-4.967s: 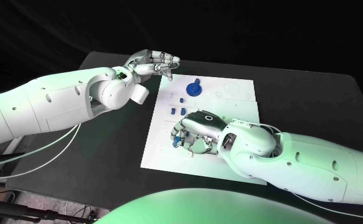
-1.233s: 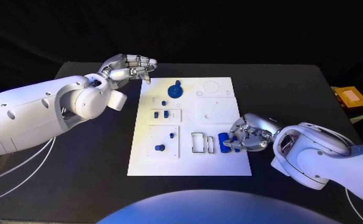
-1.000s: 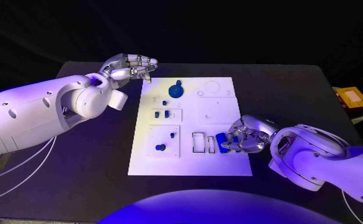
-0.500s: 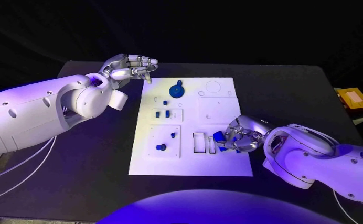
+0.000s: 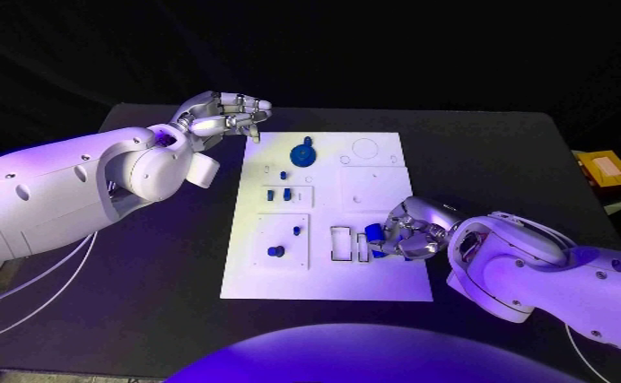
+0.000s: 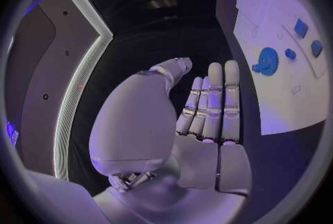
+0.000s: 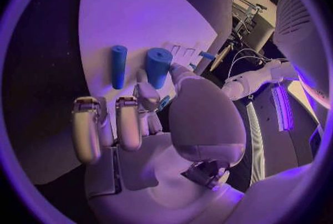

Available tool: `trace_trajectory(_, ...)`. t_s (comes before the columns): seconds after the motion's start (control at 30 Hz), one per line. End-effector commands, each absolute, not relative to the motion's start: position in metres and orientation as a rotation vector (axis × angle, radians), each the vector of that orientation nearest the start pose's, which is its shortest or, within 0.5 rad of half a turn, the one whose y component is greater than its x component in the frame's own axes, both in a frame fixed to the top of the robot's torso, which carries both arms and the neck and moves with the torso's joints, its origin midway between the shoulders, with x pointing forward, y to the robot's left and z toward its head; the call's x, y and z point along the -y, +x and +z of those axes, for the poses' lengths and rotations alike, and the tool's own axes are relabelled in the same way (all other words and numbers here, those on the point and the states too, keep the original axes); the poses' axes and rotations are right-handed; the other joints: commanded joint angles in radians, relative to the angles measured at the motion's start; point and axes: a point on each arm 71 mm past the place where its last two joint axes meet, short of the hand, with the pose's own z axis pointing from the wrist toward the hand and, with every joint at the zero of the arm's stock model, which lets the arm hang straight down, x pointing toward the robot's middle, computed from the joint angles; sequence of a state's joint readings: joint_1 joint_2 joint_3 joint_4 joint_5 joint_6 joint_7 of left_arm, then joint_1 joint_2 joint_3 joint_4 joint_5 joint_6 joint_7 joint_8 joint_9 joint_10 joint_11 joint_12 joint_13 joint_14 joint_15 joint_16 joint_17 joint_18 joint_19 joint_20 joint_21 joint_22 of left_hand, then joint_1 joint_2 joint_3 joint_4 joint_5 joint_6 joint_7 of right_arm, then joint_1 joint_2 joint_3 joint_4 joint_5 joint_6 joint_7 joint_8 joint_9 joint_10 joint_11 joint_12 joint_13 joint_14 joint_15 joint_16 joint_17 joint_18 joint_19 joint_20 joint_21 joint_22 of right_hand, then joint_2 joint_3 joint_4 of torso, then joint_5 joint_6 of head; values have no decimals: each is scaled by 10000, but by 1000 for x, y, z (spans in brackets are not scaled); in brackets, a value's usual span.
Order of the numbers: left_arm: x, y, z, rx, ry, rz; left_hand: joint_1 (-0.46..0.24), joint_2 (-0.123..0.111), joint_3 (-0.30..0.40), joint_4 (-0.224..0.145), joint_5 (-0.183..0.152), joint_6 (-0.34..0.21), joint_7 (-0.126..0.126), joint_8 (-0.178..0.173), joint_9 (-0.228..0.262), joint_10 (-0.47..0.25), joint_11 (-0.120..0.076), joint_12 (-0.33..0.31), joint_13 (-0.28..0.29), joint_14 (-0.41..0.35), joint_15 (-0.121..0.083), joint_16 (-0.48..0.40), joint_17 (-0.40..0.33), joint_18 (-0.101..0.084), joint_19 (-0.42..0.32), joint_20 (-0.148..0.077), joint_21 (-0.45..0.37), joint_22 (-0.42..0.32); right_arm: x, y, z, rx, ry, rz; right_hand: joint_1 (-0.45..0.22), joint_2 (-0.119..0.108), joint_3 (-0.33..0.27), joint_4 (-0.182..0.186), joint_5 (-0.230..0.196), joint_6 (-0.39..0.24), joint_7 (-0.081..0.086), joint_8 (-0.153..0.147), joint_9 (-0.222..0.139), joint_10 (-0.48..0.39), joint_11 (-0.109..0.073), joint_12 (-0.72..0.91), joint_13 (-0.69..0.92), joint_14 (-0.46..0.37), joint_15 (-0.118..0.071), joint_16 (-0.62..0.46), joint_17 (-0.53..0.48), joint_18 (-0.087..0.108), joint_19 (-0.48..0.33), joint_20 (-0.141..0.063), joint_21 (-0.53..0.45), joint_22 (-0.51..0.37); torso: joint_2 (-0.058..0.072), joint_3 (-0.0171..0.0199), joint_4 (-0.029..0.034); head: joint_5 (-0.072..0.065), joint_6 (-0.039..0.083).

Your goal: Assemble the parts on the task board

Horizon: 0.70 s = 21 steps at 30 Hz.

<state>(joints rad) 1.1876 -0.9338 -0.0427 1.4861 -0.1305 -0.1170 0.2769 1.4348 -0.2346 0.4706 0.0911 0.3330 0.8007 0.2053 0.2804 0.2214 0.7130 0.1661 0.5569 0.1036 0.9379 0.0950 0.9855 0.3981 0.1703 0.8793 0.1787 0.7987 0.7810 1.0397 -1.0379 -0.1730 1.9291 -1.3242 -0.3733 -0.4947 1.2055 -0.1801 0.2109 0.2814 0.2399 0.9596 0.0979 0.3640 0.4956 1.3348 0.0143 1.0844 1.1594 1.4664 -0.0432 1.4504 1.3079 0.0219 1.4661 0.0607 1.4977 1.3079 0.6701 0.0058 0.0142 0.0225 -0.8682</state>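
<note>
A blue peg (image 7: 158, 66) is pinched in the right hand (image 5: 412, 227) over the task board (image 5: 369, 181), seemingly for seating by its slots, while the empty left hand (image 5: 227, 114), fingers straight and together, is parked clear.

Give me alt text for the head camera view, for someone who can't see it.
The right hand is above the white task board's near right part, fingers around a blue part. The left hand hovers, fingers nearly straight, off the board's far left corner, near a blue gear-like part.
</note>
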Motion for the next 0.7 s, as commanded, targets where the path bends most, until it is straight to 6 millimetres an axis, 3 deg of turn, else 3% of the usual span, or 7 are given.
trace_trajectory(0.03,-252,485,-192,-16243,-10335,-15198,-18,112,-59,2,28,-30,205,-11,-14,-69,27,49,-15,-63,-29,-43,-11,132,-5,35,-43,-10,202,347,-272,-21068,1938,5149,432,116,102,-120,-8,25,-49,63,0,92,-9,66,47,596,-107,46,276,-70,782,-61,56,2433,3,6,7,2,1)
trace_trajectory(0.13,-252,486,-192,-16252,-10336,-15199,-18,112,-59,2,28,-30,205,-11,-14,-69,27,49,-15,-63,-29,-43,-11,132,-5,35,-43,-10,204,348,-272,-21088,2124,4991,729,76,245,-231,157,46,-64,70,-4,119,-26,126,127,605,-119,72,327,-81,803,-71,110,2448,5,5,0,-7,2)
trace_trajectory(0.27,-251,486,-192,-16262,-10331,-15213,-16,115,-57,0,30,-30,205,-10,-14,-70,27,53,-16,-64,-29,-43,-13,132,-5,35,-43,-10,205,348,-274,-21301,2606,4891,1049,-10,463,-392,-25,83,-78,78,-12,169,-45,230,242,613,-138,96,376,-80,800,-88,105,2446,-4,4,-7,1,10)
trace_trajectory(0.37,-251,486,-192,-16270,-10333,-15212,-13,118,-55,-1,31,-30,205,-9,-14,-72,27,56,-16,-65,-30,-43,-13,133,-5,35,-43,-10,206,348,-275,-21407,3243,5020,1186,-91,761,-428,672,155,-96,93,-26,220,-64,331,356,623,-152,126,432,-88,813,-107,142,2457,1,9,-2,-21,-7)
trace_trajectory(0.4,-251,486,-192,-16272,-10335,-15209,-13,118,-55,-1,31,-30,205,-9,-14,-72,27,56,-16,-65,-30,-43,-13,133,-5,35,-43,-10,207,348,-274,-21420,3470,5080,1285,-137,996,-482,1191,217,-125,119,-25,307,-89,495,505,640,-176,170,515,-100,835,-124,198,2473,1,9,-2,-21,-7)
trace_trajectory(0.5,-251,486,-192,-16275,-10343,-15194,-9,120,-53,-4,32,-29,205,-8,-14,-73,27,59,-16,-66,-31,-42,-14,133,-5,34,-43,-9,209,349,-272,-21502,4516,5424,1253,-279,1585,-564,2146,309,-166,195,8,426,-129,713,724,666,-205,249,668,-113,857,-154,256,2489,1,11,-6,-17,-15)
trace_trajectory(0.7,-251,486,-192,-16295,-10347,-15193,-9,120,-53,-4,32,-29,205,-8,-14,-73,27,59,-16,-66,-31,-42,-14,133,-5,34,-43,-9,209,351,-264,-21570,5580,5940,970,-381,1819,-518,2439,302,-161,243,51,444,-123,721,757,662,-202,249,669,-108,846,-155,232,2482,-7,4,-8,-17,-12)
